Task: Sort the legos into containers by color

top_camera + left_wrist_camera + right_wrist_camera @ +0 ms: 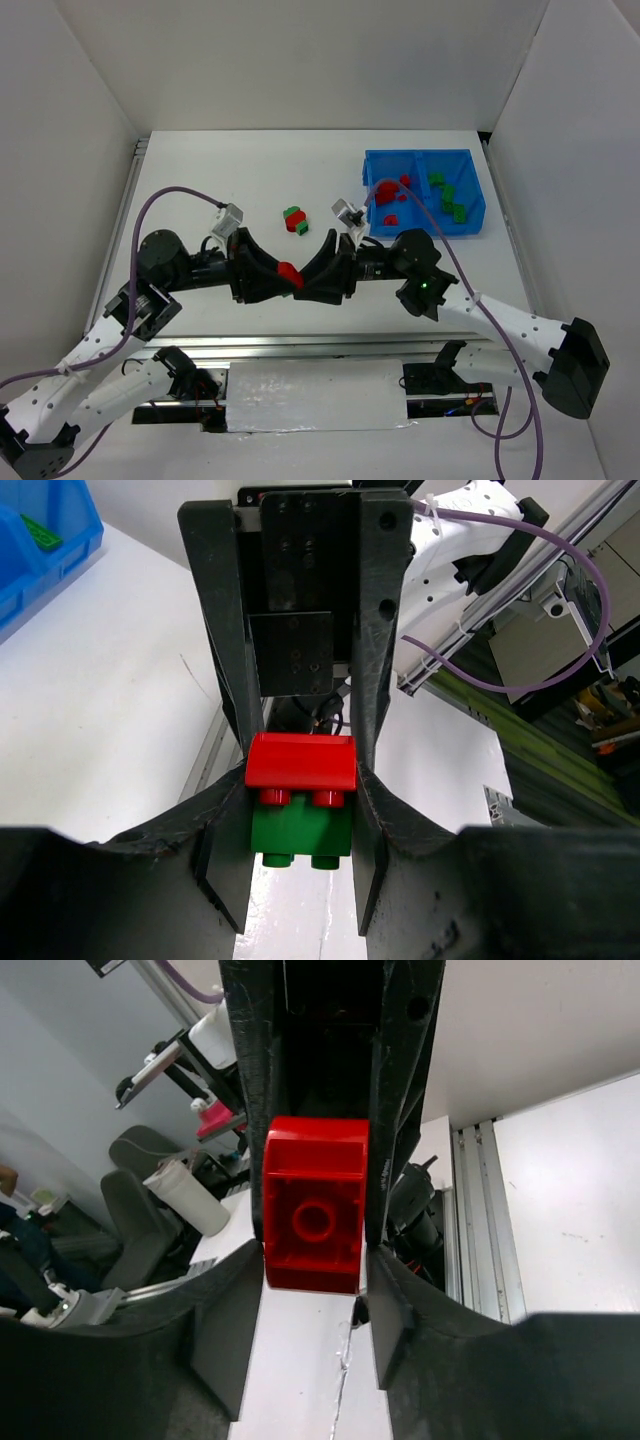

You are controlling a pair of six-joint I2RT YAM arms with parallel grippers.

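My two grippers meet tip to tip above the table's near middle, with a stacked pair of legos between them. My left gripper (280, 272) (300, 825) is shut on the green brick (300, 828). My right gripper (308, 272) (315, 1260) is closing on the red brick (288, 269) (300, 760) (313, 1215). The red brick's studs show in a small gap between it and the green one. The right wrist view shows only the red brick's hollow underside. The blue bin (425, 156) stands at the back right, with red legos (392, 195) in its left compartment and green legos (447, 196) in its right.
A small cluster of green and red legos (294, 220) lies on the white table behind the grippers. White walls enclose the table on three sides. A metal rail (300, 345) runs along the near edge. A corner of the bin (40, 570) shows in the left wrist view.
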